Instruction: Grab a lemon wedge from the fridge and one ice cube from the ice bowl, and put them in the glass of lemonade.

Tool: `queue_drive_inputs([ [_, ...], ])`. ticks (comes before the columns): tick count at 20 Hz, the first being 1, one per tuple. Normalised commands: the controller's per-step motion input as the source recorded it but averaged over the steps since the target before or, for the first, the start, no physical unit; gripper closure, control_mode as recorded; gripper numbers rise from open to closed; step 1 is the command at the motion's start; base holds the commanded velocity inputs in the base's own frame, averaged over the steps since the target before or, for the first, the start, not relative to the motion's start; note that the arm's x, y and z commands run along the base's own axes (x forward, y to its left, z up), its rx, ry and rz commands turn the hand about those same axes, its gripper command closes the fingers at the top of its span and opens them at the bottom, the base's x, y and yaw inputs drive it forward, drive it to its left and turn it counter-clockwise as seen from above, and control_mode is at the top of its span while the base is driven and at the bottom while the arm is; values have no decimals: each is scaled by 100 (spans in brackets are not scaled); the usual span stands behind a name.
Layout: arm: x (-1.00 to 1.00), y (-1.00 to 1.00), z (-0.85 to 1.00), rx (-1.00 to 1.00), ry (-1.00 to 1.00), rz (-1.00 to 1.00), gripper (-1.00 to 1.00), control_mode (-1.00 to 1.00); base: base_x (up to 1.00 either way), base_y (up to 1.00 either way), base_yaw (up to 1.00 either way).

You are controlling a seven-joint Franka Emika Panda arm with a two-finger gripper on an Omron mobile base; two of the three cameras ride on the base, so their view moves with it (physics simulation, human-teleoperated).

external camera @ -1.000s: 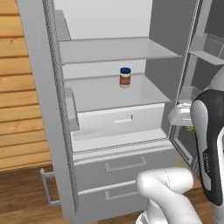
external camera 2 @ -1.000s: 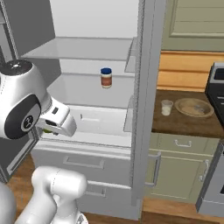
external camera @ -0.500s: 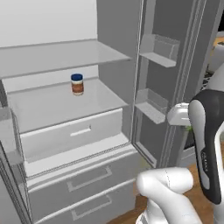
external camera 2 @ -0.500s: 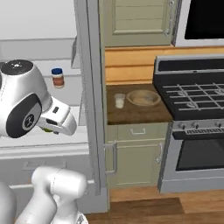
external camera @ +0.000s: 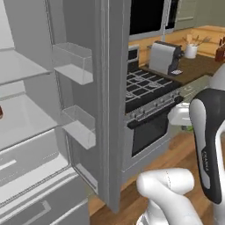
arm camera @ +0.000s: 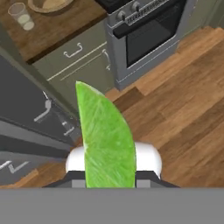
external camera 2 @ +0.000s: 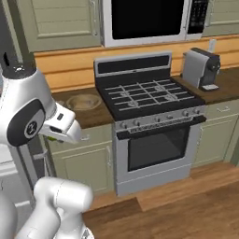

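Note:
My gripper is shut on the lemon wedge, a bright yellow-green slice that stands upright between the fingers in the hand view. A sliver of it shows under the hand in the right base view. The fridge stands open at the left, its door edge-on toward me. Far beyond the wedge, the glass of lemonade stands on the brown counter next to the tan ice bowl. The ice bowl also sits on the counter just right of my arm.
A steel stove stands right of the counter, with a microwave above it. A grey coffee machine sits on the far counter. Green cabinets run below. Wood floor lies open in front. A brown jar sits on a fridge shelf.
The whole picture has swung right: the fridge interior has slid out to the left, and the counter, stove and coffee machine have come in. The wedge stays in the gripper.

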Motion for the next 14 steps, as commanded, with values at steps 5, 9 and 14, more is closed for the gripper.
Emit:
queue_drive_inputs([
  [5, 0, 0, 0, 0, 0, 0, 100, 100, 66, -56, 31],
  [9, 0, 0, 0, 0, 0, 0, 100, 100, 90, -32, 82],
  [14, 0, 0, 0, 0, 0, 0, 100, 100, 68, -48, 76],
])
